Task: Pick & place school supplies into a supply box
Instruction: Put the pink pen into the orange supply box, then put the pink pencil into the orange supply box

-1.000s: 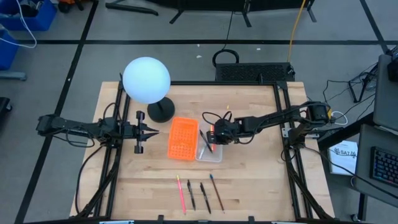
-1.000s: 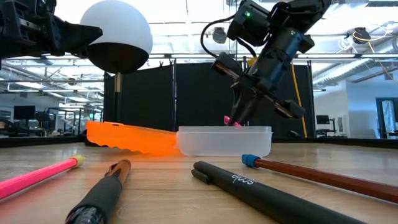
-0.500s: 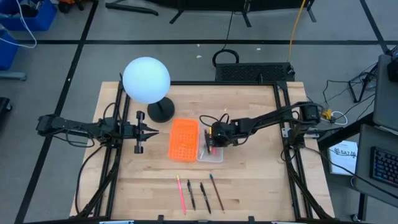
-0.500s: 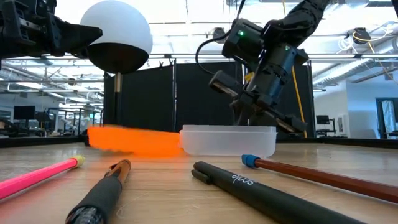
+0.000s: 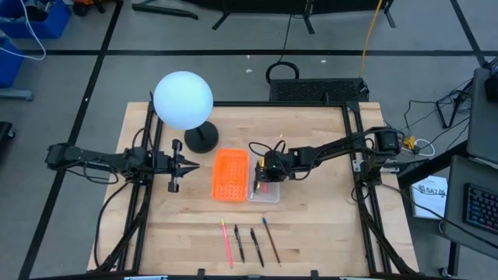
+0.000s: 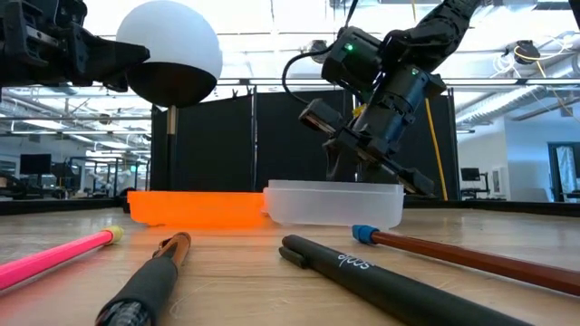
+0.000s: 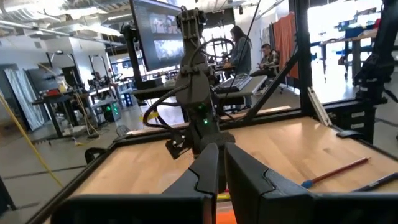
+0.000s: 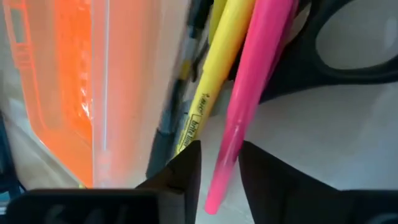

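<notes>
i've got the right gripper [image 5: 259, 180] down in the box [image 5: 268, 194] at frame centre, its fingers seemingly just parted around the light, slippery pink pen [image 8: 245, 106], best pinched mid-shaft; the left gripper [image 5: 190, 163] waits closed.

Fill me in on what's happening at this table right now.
The right gripper is lowered into the small clear plastic tray mid-table, with a pink pen between its open fingers. A yellow pen and black-handled scissors already lie in the tray. The orange perforated piece sits right beside the tray. Four more pens and pencils wait in a row near the table's front edge. The left gripper idles over the table's left side, near the white globe lamp.
</notes>
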You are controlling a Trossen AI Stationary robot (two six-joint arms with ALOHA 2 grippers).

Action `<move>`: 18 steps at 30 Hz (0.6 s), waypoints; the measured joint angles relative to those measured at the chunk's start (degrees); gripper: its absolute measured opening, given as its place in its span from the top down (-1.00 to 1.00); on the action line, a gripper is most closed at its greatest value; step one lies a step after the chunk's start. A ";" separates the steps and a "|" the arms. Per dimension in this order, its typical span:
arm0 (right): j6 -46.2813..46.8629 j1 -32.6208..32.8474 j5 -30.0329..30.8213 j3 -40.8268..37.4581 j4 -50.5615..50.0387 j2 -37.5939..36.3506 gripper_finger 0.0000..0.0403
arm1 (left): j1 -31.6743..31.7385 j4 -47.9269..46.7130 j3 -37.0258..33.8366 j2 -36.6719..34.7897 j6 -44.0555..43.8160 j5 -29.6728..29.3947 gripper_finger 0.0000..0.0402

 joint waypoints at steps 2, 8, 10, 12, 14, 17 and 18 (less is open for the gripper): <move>-0.52 0.04 -0.04 -0.02 -0.15 -0.22 0.47 | -0.01 -0.05 0.00 -0.02 -0.97 0.01 0.81; -3.91 0.09 0.73 -0.02 -0.98 -3.43 0.44 | 0.00 -0.29 0.00 -0.02 -1.71 0.02 0.81; -5.83 0.10 1.69 -0.02 -1.44 -5.00 0.44 | -0.02 -0.36 0.00 -0.01 -2.41 0.02 0.81; -7.82 0.10 1.86 -0.02 -2.86 -7.15 0.44 | -0.02 -0.36 0.00 -0.01 -3.09 0.02 0.81; -10.55 0.10 1.90 -0.02 -4.79 -9.49 0.44 | 0.00 -0.37 0.00 0.00 -3.57 0.04 0.81; -21.35 -0.11 1.87 -0.07 -6.19 -13.95 0.44 | -0.01 -0.43 0.00 0.00 -4.24 0.04 0.81; -26.22 -0.14 1.91 -0.07 -6.11 -15.83 0.44 | 0.00 -0.47 0.00 0.00 -4.25 0.04 0.81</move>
